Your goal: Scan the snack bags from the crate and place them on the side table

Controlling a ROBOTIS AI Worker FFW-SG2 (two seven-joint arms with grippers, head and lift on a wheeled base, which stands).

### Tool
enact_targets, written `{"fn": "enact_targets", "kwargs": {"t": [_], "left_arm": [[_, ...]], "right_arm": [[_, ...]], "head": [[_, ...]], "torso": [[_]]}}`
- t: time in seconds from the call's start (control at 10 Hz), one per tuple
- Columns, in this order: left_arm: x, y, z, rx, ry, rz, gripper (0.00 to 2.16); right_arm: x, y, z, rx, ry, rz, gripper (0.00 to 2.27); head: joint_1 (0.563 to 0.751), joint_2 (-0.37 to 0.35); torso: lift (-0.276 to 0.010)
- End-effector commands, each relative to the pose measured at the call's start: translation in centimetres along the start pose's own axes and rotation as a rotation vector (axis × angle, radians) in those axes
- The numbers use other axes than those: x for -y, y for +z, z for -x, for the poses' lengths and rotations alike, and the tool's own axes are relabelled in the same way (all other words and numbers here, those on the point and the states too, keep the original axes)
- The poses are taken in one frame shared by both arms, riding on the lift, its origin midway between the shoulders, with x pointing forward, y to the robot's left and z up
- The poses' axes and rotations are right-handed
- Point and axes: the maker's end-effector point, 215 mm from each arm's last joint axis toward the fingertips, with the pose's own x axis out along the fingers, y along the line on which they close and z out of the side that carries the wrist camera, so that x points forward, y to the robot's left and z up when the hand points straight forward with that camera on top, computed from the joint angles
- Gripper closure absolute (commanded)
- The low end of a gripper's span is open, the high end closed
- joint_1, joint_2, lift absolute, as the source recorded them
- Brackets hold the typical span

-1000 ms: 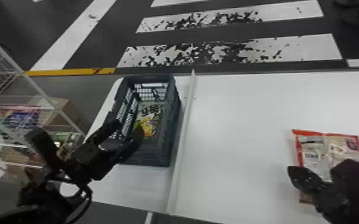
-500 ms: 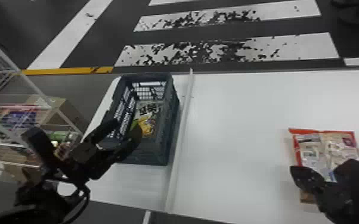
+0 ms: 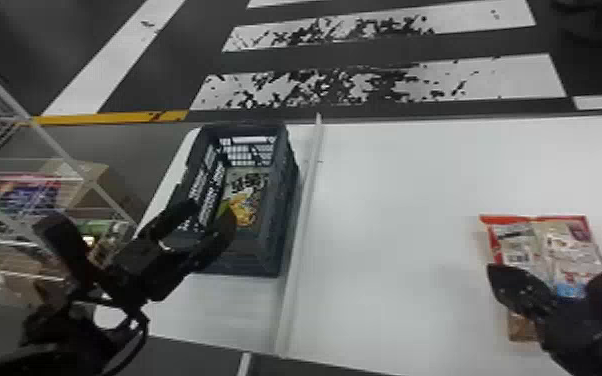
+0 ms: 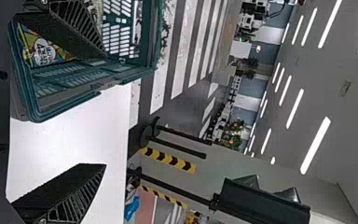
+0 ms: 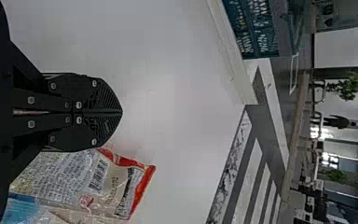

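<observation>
The dark crate [image 3: 277, 250] holds a few snack bags, among them a yellow-and-green bag [image 3: 242, 210]. Over the crate's near left part is my left gripper [image 3: 208, 212]. In the left wrist view, the left gripper [image 4: 105, 111] stands open, one finger over the crate [image 4: 65, 100] and a colourful bag [image 4: 42, 49], the other over white tabletop. A red-edged snack bag lies on the side table [image 3: 405, 225] at the right. My right gripper [image 3: 497, 275] is over its left part. Seen from the right wrist, the right gripper [image 5: 121, 112] is shut beside a bag [image 5: 102, 186], holding nothing.
A raised white strip [image 3: 302, 240] runs between crate and side table. At the far left stands a white wire rack [image 3: 55, 145] with packages and a cardboard box [image 3: 90, 185]. A striped floor [image 3: 380, 82] lies beyond the tables.
My right gripper has shifted slightly right relative to the red-edged bag. The head view has drifted a little; the left gripper keeps its place over the crate.
</observation>
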Motion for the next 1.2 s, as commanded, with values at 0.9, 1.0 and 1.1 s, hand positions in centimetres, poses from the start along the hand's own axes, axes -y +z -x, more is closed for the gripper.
{"fn": "enact_targets", "kwargs": {"t": [0.9, 1.0, 1.1], "left_arm": [[2.2, 0.8, -0.7, -0.005, 0.082, 0.005, 0.03], [2.7, 0.4, -1.3, -0.028, 0.118, -0.025, 0.03], [3.4, -0.3, -1.8, -0.054, 0.138, -0.026, 0.03]], "right_arm": [[20.5, -4.1, 9.7, -0.017, -0.375, -0.271, 0.06], [21.3, -4.9, 9.4, -0.04, -0.379, -0.275, 0.06], [22.3, -5.8, 9.0, -0.069, -0.381, -0.284, 0.06]], "head": [[0.695, -0.049], [0.695, -0.077], [0.695, -0.101]], "torso": [[-0.094], [-0.094], [-0.094]]}}
